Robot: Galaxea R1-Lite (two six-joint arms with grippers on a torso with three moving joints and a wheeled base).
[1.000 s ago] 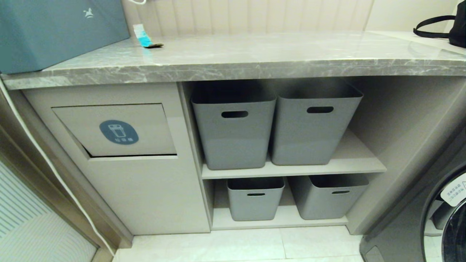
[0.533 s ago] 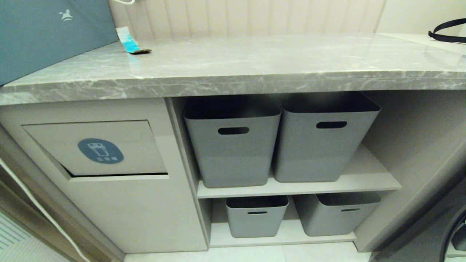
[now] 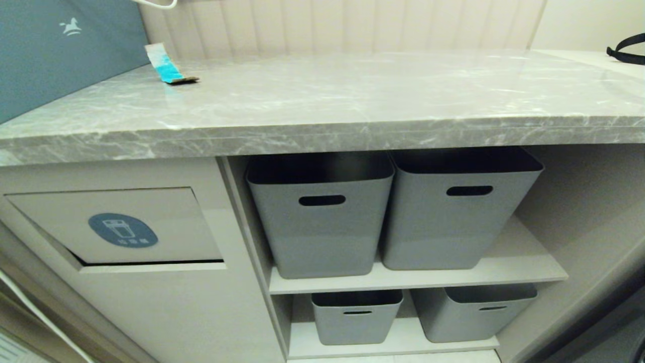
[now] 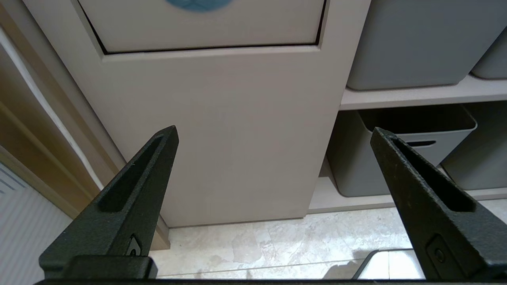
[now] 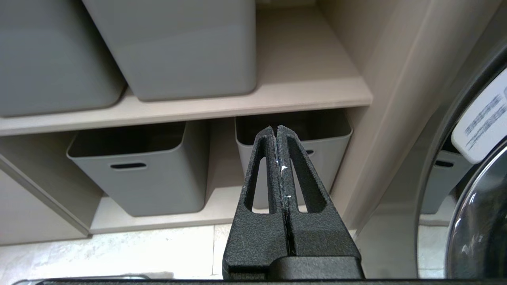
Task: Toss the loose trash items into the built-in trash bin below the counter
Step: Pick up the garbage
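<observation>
left gripper [image 4: 273, 134]: seen low before the cabinet front, jaws spread wide, nothing between them. right gripper [image 5: 277, 130]: seen low before the lower shelf, jaws pressed together with nothing of any bulk held; a few pale specks are noted along the seam, possibly residue, though this cannot be settled. neither arm is shown in the head view. built-in trash bin [image 3: 151, 217]: a beige flap panel set in the cabinet at lower left under the slab, blue oval label [image 3: 123, 230] on its face, dark slot along its bottom edge; the flap is judged closed or nearly so. grey tubs [image 3: 320, 222]: four are listed, two on the upper shelf and two smaller-looking ones on the shelf below, just right of the bin cabinet. counter [image 3: 322, 131]: grey marble-look slab with a thick front edge, spanning the head view above bin and tubs. turquoise-and-white wrapper piece [image 3: 166, 64]: lying at the far left of the slab, brown torn end resting on the stone, pale end tilted up just beside the blue box [image 3: 45, 55]. the dark grey strip is not found in any view. black strap [image 3: 627, 50]: at the far right edge. progress: nothing is judged to be binned; the wrapper is yet to be picked up, carried down and pushed through the flap.
</observation>
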